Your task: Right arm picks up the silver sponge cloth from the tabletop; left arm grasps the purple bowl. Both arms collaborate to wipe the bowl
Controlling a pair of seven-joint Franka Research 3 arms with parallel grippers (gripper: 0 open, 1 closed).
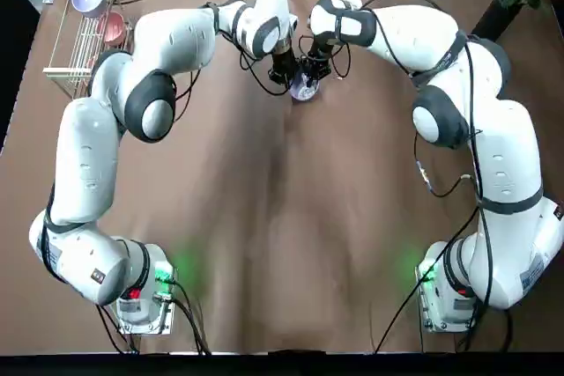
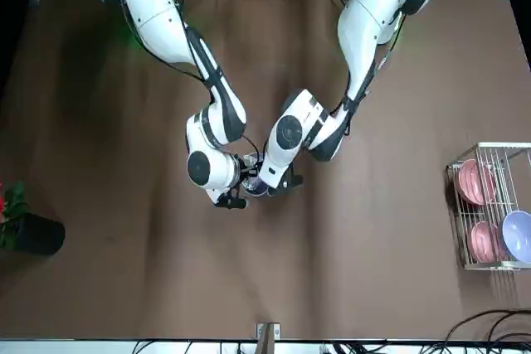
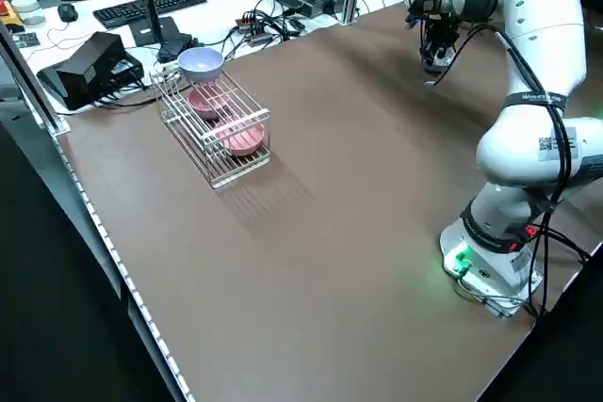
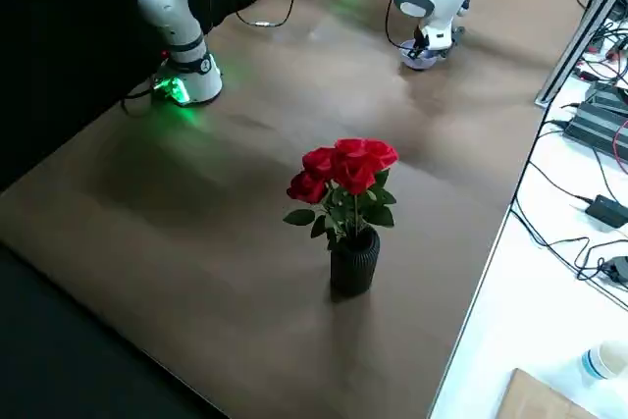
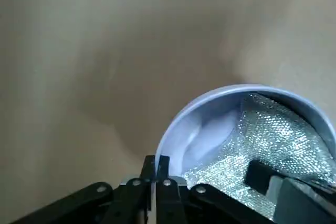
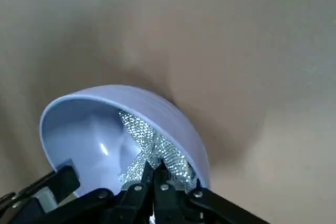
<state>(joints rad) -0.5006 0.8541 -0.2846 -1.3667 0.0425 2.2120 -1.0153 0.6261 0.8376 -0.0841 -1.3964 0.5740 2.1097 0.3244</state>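
- Location: purple bowl (image 1: pixel 304 89) is at the far centre of the surface (image 1: pixel 291 217), between both claws, tilted; whether it touches the surface cannot be told.
- Left claw (image 5: pixel 156 174): fingers pinched nearly together on the bowl rim, wall between them; judged a rim grip.
- Right claw (image 6: pixel 155 174): closed tight on the silver sponge cloth (image 6: pixel 152 150), which is pressed inside the bowl against the wall nr the rim.
- Handling, bowl: looks light, rigid, glossy inside, so likely slippery. A rim pinch is the only hold for a narrow claw; it may twist under sideways wiping load. Keep strokes short and push toward the held side.
- Handling, cloth: soft, thin, crinkly metallic weave; it folds and drapes freely. Best held at the bunched middle, as now, leaving loose ends to sweep. Low risk of damage; main risk is it slipping out or snagging the rim.
- Count: 1 silver cloth; 1 bowl in work.
- Count, elsewhere: 1 wire rack (image 2: pixel 489 205) at the robot's left edge of the surface, holding 2 pink bowls (image 2: pixel 471 181) + 1 more lavender bowl (image 2: pixel 516 236).
- Count, other: 1 vase of red roses (image 4: pixel 345 205) at the robot's far right. 2 arms, both engaged.
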